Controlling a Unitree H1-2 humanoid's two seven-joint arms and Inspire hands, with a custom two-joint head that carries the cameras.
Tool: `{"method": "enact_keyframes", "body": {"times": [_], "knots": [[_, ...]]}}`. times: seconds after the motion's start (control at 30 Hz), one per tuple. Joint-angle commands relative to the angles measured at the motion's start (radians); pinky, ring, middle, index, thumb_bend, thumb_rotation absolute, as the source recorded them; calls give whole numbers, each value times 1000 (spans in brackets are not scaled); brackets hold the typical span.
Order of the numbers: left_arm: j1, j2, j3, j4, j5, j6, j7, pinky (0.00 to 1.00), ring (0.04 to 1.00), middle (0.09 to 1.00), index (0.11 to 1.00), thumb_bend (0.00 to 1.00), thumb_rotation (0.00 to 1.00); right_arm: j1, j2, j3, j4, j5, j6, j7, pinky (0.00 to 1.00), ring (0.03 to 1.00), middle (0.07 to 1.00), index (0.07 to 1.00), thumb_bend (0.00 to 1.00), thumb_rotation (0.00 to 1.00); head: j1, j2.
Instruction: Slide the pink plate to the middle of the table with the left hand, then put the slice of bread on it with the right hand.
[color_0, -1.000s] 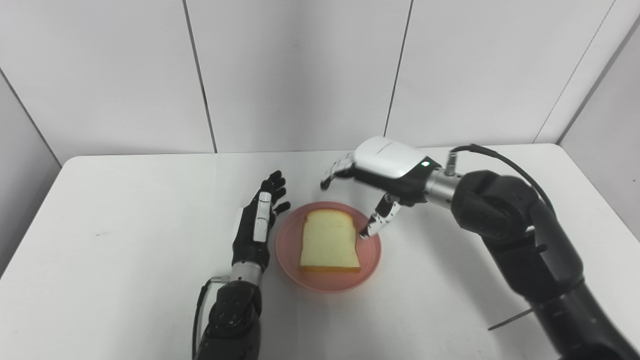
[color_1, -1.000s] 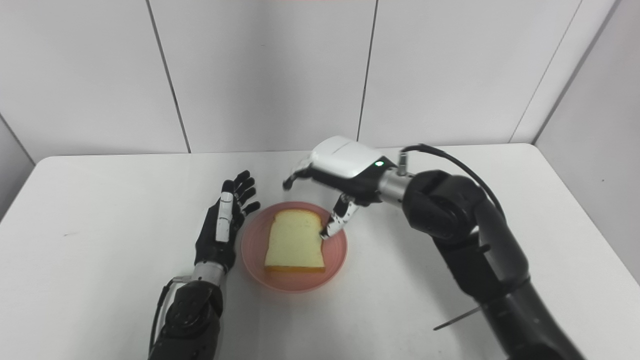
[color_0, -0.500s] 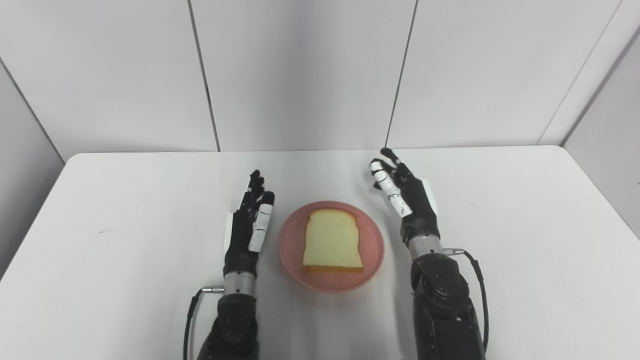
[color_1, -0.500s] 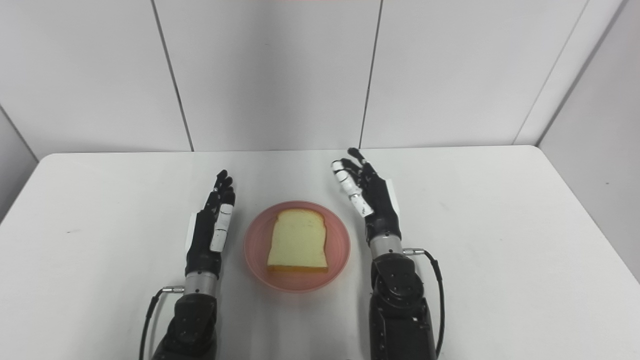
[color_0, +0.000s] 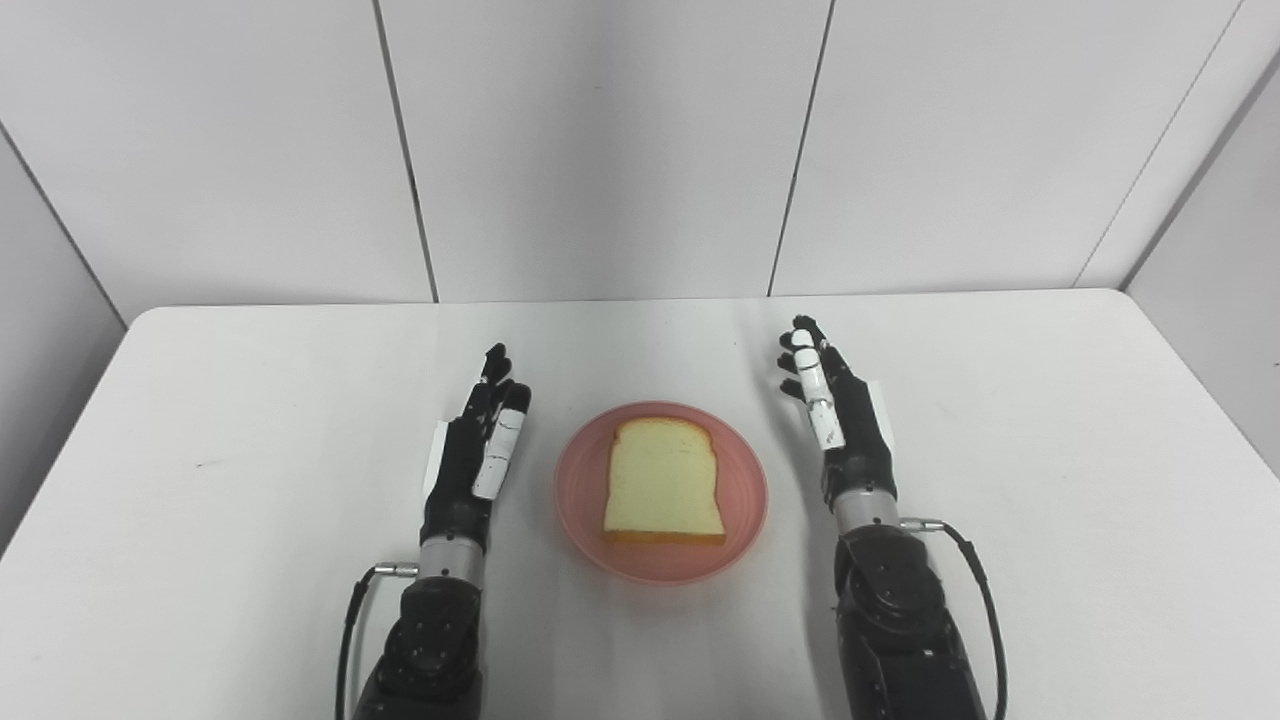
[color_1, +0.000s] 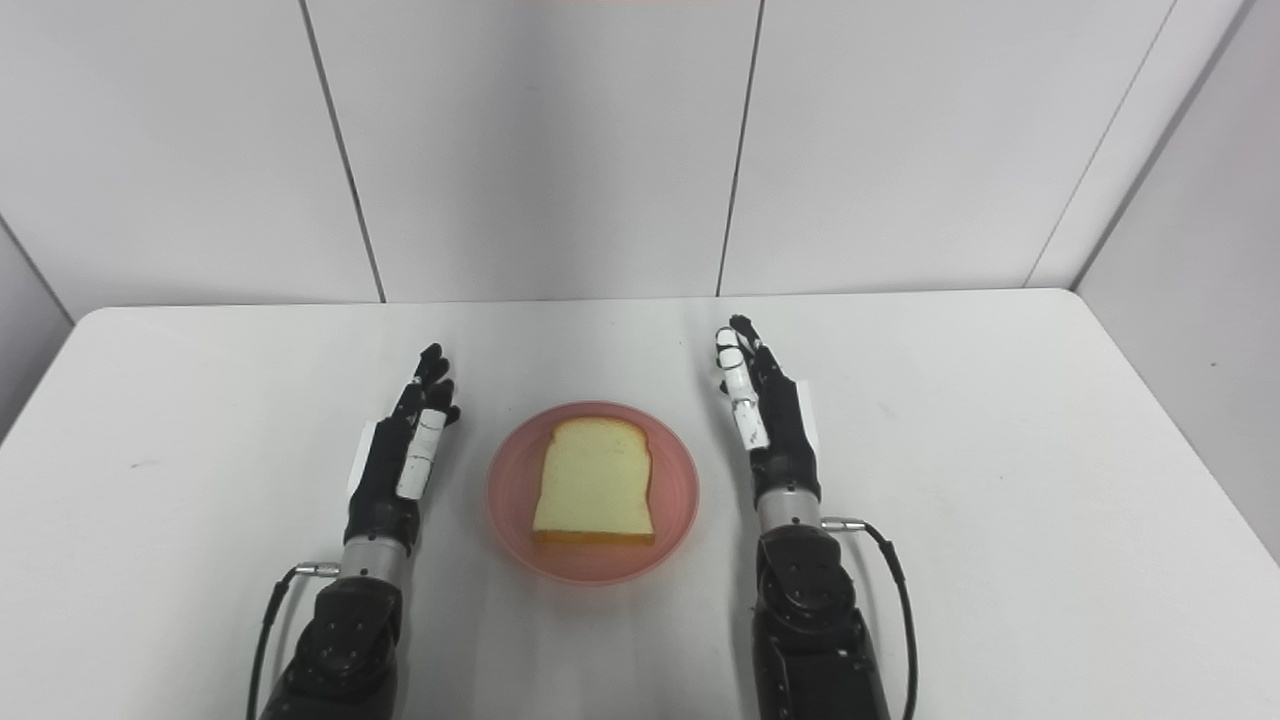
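Note:
A pink plate (color_0: 745, 490) lies near the middle of the white table, and a slice of bread (color_0: 663, 480) rests flat on it. My left hand (color_0: 478, 450) stands just left of the plate, fingers straight and apart, holding nothing. To the plate's right, my right hand (color_0: 838, 415) is open too, fingers pointing away from me, a short gap from the rim. Neither hand touches the plate or the bread.
The white table (color_0: 250, 400) ends at grey wall panels behind. Its right edge runs near the side wall. A thin cable (color_0: 975, 590) loops beside the right forearm.
The right hand has drawn back from over the plate to the plate's right side, with the arm now straight. The left hand has shifted a little left, away from the rim.

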Motion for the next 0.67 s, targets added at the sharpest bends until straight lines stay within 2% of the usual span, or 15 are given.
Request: {"method": "enact_keyframes", "body": {"times": [0.0,0.13,0.27,0.37,0.63], "knots": [[-26,-12,10,-32,-17,10,0,928,966,971,927,994,962,-11,-18,12,-6,2,-91,-15,857,845,834,866,615,990,4,0],[-27,-41,26,-39,-4,-6,51,905,948,950,914,1000,963,-2,-23,18,28,15,-133,-28,888,856,838,874,672,1000,8,3],[-32,-69,41,-36,-6,-13,87,925,957,953,927,1000,975,5,-12,8,31,55,-113,-26,907,869,857,903,692,1000,12,1],[-33,-78,42,-37,-10,-9,92,967,973,963,946,1000,999,8,-9,2,35,94,-111,-17,898,875,866,904,698,1000,13,1],[-26,-75,41,-63,-20,21,75,988,981,971,955,1000,1000,19,-1,-9,30,197,-95,2,864,890,893,918,723,1000,21,3]]}}
